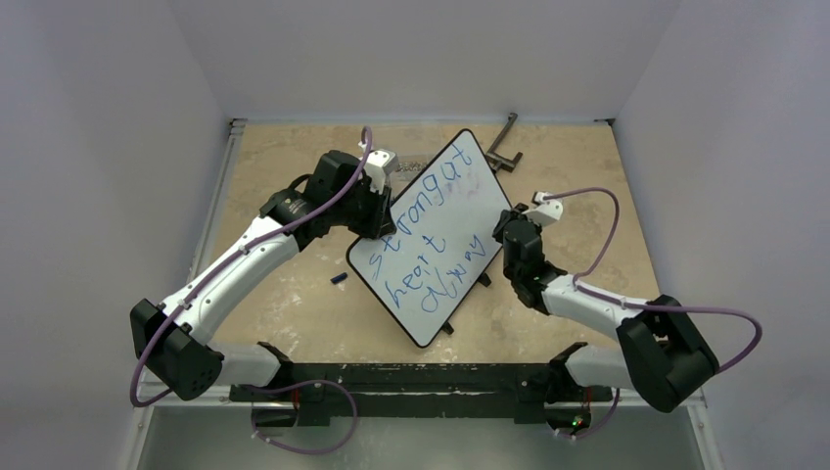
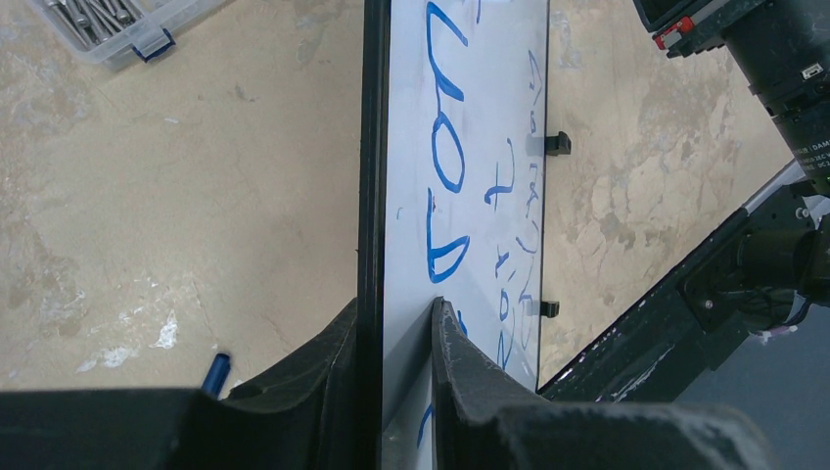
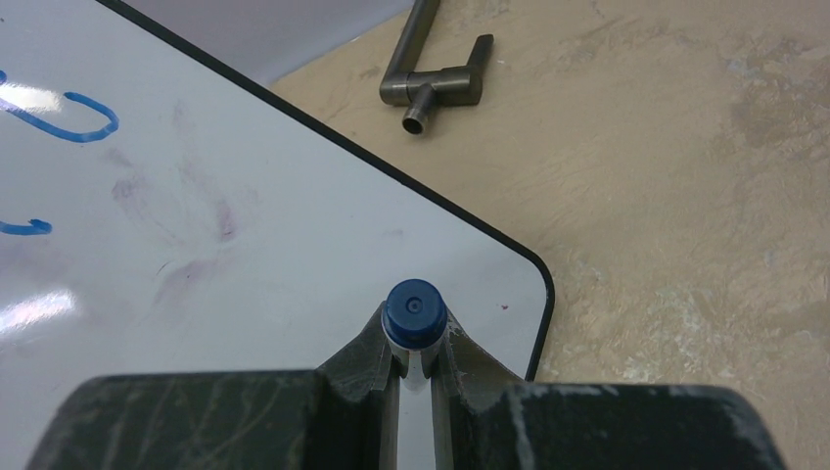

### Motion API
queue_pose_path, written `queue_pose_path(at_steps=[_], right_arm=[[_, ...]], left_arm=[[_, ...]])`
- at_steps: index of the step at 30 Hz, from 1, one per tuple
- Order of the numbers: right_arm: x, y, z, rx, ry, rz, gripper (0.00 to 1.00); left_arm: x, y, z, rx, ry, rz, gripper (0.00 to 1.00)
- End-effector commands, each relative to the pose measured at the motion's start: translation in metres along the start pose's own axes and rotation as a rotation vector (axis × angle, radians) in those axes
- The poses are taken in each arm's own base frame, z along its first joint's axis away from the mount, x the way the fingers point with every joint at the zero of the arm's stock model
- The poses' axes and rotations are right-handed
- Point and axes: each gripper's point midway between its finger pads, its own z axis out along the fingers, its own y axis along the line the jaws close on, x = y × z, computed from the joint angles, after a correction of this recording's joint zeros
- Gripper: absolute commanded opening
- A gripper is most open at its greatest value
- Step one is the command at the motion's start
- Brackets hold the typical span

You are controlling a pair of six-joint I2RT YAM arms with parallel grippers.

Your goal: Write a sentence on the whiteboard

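Whiteboard [image 1: 460, 211] sat diagonally on the table [image 1: 294, 313], its blue sentence [image 1: 415, 217] running across it in rows. My left pincer [image 2: 395, 315] was clamped on the board's long black-framed edge, one finger on each face. My right pincer [image 3: 416, 341] was pressed together on a blue marker [image 3: 415, 309] near a rounded corner.

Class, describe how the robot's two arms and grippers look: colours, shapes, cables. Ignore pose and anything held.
The left arm and right arm have white tubular links between chunky black joint housings. A thin purple cable loops along each. A small white module sits by each wrist. The left gripper and right gripper each have two dark, tapering fingers with scuffed surfaces.
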Motion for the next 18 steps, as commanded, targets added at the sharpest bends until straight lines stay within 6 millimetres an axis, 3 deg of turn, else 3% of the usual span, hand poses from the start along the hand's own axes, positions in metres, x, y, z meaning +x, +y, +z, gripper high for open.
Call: queue_pose_path(at_steps=[1, 18], right_arm=[[-0.026, 0.020, 0.008, -0.036, -0.065, 0.045, 0.00], [-0.009, 0.036, 0.018, -0.100, -0.021, 0.026, 0.00]], left_arm=[[0.023, 0.056, -0.003, -0.243, 0.103, 0.143, 0.00], [0.024, 0.056, -0.002, -0.239, 0.105, 0.145, 0.00]])
